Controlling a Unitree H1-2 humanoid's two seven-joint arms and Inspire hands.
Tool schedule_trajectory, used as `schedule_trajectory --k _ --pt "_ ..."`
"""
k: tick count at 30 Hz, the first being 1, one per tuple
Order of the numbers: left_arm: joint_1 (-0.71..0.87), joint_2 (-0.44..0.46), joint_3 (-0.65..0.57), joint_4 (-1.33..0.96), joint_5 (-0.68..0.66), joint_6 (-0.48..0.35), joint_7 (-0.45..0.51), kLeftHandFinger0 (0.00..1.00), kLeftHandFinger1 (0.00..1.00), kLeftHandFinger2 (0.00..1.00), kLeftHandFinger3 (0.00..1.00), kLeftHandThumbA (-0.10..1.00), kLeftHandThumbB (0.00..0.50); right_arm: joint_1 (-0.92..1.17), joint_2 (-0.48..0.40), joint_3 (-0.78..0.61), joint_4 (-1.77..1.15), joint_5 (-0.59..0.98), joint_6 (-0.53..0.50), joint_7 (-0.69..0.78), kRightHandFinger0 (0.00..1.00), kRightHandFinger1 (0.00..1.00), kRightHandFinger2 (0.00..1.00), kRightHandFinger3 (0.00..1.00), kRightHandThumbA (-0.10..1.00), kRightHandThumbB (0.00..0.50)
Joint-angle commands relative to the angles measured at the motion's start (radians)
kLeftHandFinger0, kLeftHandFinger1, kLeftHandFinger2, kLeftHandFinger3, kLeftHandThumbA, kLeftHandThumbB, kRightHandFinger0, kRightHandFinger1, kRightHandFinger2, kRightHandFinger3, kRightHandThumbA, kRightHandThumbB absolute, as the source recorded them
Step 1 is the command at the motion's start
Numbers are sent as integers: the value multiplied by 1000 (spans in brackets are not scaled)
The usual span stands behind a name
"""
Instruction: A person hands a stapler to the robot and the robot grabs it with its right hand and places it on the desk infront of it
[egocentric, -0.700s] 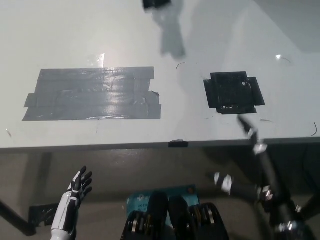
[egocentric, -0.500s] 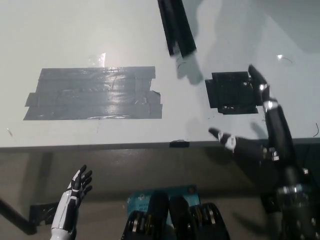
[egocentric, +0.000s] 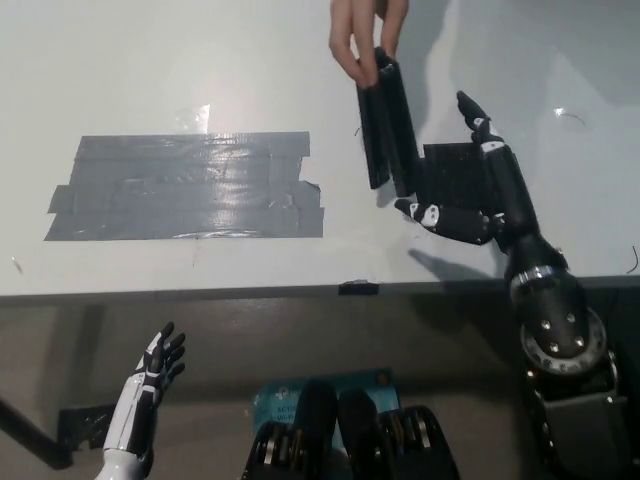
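Single head view, aimed steeply down from above the desk's (egocentric: 150, 70) near edge. Desk top fills the upper part, floor below the edge is seen nearer. Left hand (egocentric: 150, 385) is framed low left, right hand (egocentric: 480, 195) right, person's hand (egocentric: 360, 35) cut off at the far edge.

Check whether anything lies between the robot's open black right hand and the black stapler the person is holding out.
Nothing visible does. The black right hand is open just beside the long black stapler, which a person's hand holds above the white desk.
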Motion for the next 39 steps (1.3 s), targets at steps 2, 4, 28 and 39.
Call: schedule_trajectory --k 2,4,28,39 --pt "-15 13 0 -21 -4 -34 -16 1000 1000 1000 1000 1000 384 -100 13 -15 68 22 8 -20 1000 1000 1000 1000 1000 345" --pt "-14 14 -1 -24 2 -30 -14 1000 1000 1000 1000 1000 385 -131 15 -11 106 12 20 -26 1000 1000 1000 1000 1000 361" --pt "-28 24 -12 -46 61 -15 -4 1000 981 954 1000 843 367 -311 -34 27 419 -50 267 -1 82 110 71 244 -100 207" --pt "-28 27 -15 -40 75 -32 -2 1000 942 909 1000 880 357 -270 -51 36 343 -21 268 6 64 545 864 838 -100 162"
